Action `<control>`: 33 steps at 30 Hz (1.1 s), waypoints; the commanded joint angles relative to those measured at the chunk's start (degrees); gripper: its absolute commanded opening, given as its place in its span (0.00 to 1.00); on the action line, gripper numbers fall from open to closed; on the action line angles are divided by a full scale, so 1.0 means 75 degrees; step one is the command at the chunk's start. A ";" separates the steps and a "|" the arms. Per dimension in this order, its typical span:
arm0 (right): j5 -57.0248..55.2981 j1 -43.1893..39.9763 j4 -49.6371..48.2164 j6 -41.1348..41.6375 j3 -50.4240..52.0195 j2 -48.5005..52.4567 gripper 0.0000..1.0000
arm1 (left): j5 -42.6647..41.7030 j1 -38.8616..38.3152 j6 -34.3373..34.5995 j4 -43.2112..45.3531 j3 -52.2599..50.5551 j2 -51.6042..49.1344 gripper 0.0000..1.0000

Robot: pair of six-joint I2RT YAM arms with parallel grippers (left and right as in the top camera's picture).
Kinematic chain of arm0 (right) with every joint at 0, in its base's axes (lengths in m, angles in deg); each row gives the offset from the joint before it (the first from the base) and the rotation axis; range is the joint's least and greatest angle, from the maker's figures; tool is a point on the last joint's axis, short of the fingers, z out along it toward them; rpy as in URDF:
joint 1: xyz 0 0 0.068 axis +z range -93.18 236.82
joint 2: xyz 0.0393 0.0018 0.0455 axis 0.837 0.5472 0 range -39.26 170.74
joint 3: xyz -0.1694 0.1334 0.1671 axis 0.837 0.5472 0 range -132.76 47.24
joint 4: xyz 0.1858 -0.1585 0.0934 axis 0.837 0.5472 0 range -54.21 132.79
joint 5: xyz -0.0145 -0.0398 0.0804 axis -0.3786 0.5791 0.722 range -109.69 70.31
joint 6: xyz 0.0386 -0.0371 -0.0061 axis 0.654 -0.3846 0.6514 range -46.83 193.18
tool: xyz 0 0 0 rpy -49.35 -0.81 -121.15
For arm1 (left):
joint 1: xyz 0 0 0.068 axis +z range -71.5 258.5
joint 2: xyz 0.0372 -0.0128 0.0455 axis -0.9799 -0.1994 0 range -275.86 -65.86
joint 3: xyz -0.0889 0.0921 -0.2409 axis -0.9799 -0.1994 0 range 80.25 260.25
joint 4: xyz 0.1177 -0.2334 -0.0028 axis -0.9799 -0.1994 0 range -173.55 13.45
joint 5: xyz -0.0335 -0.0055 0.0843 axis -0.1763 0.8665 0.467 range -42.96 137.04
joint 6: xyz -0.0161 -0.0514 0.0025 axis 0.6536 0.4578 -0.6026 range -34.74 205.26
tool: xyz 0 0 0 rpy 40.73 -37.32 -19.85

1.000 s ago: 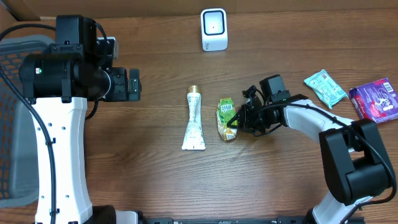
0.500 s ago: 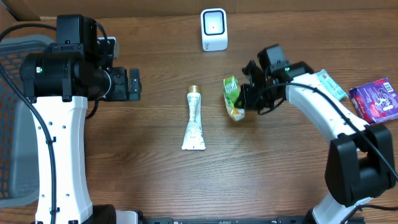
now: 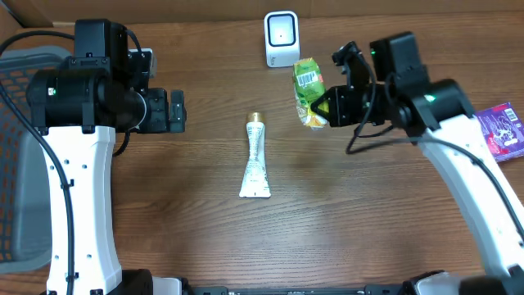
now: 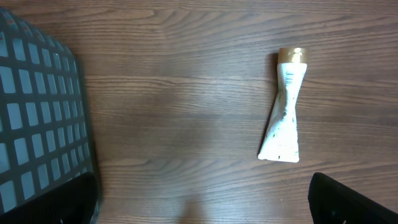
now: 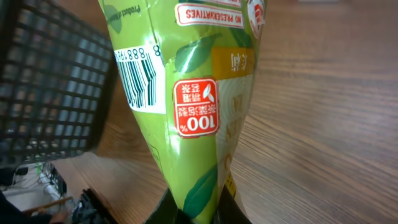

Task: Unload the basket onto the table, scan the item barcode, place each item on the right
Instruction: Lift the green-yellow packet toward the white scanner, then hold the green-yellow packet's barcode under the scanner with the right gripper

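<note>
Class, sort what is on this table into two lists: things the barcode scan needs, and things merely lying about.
Needed: green packet, barcode showing, held in the right gripper; white scanner.
Lying about: white tube; purple packet; grey basket.

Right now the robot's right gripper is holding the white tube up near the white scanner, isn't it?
Not quite. The right gripper is holding the green packet up near the white scanner, not the tube. The overhead view shows it: the white tube lies on the table.
</note>
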 commanded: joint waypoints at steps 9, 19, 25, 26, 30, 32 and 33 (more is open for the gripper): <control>-0.0612 0.0125 -0.0187 -0.0105 -0.0356 -0.0525 0.04 | -0.0050 0.0029 -0.0169 0.0015 0.0026 -0.0052 1.00; -0.6531 0.1075 -0.2253 -0.0749 -0.0353 0.0863 0.04 | -0.0050 0.0029 -0.0169 0.0015 0.0026 -0.0052 1.00; -0.9871 0.1580 -0.5126 -0.4086 -0.0353 0.2075 0.04 | -0.0050 0.0029 -0.0169 0.0015 0.0026 -0.0052 1.00; -1.0226 0.1641 -0.5767 -0.4989 -0.0353 0.2314 0.04 | -0.0050 0.0029 -0.0169 0.0017 0.0026 -0.0052 0.99; -1.0751 0.1711 -0.8067 -0.7522 -0.0353 0.3147 0.04 | -0.0050 0.0029 -0.0169 0.0015 0.0026 -0.0052 1.00; -1.0730 0.1711 -0.8941 -0.8626 -0.0353 0.3558 0.04 | -0.0050 0.0029 -0.0169 0.0015 0.0026 -0.0052 0.99; -1.0730 0.1708 -0.9361 -0.9043 -0.0353 0.3739 0.04 | -0.0050 0.0029 -0.0169 0.0017 0.0026 -0.0052 1.00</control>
